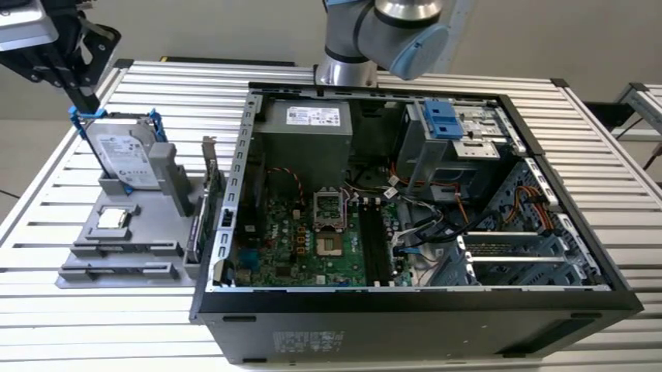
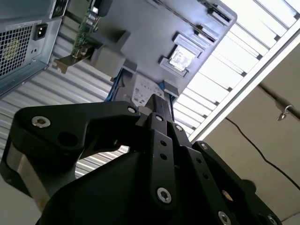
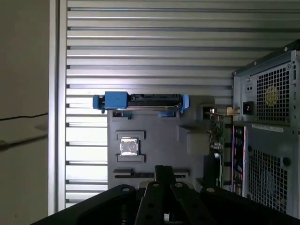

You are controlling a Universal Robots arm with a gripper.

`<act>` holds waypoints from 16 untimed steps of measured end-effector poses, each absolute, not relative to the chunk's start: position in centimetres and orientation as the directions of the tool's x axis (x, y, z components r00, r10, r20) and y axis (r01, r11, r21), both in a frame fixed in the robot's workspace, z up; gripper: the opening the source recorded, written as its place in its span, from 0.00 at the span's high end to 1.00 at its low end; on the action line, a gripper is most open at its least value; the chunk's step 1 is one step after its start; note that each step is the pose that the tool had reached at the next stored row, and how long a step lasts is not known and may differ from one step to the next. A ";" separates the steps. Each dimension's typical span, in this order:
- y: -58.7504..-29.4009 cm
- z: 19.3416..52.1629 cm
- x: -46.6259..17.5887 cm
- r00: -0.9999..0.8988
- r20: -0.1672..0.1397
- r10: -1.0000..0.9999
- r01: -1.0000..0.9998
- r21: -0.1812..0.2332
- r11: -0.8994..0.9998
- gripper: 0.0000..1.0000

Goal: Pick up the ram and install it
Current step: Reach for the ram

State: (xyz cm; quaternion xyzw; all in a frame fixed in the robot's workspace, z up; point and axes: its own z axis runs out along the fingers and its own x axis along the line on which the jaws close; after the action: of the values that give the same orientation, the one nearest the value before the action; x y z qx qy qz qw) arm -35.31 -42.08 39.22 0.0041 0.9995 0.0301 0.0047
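Note:
In the exterior view my gripper (image 1: 86,105) hangs at the far left, just above the top of the upright silver hard drive (image 1: 129,160) in the grey holder (image 1: 155,232). Both wrist views show the fingers (image 2: 159,110) pressed together with nothing visible between them. Seen in the first wrist view, the gripper (image 3: 163,169) sits over the holder's front slot, where a thin dark strip (image 3: 133,174) lies; I cannot tell whether this strip is the ram. The black memory slots (image 1: 377,242) on the motherboard lie inside the open computer case (image 1: 414,298).
The grey holder also carries a square silver chip (image 1: 114,219) and a card with a metal bracket (image 1: 207,203) right beside the case wall. The slatted metal table (image 1: 42,325) ends close to the holder at the exterior view's left. Cables (image 1: 435,225) cross the case interior.

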 end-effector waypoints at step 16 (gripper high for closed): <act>-44.4 39.2 -35.3 -1.000 -0.009 0.008 0.008 0.060 0.998 1.00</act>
State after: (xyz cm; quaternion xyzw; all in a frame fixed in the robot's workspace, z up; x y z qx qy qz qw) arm -35.31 -44.45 39.22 0.0041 0.9995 0.0300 0.0047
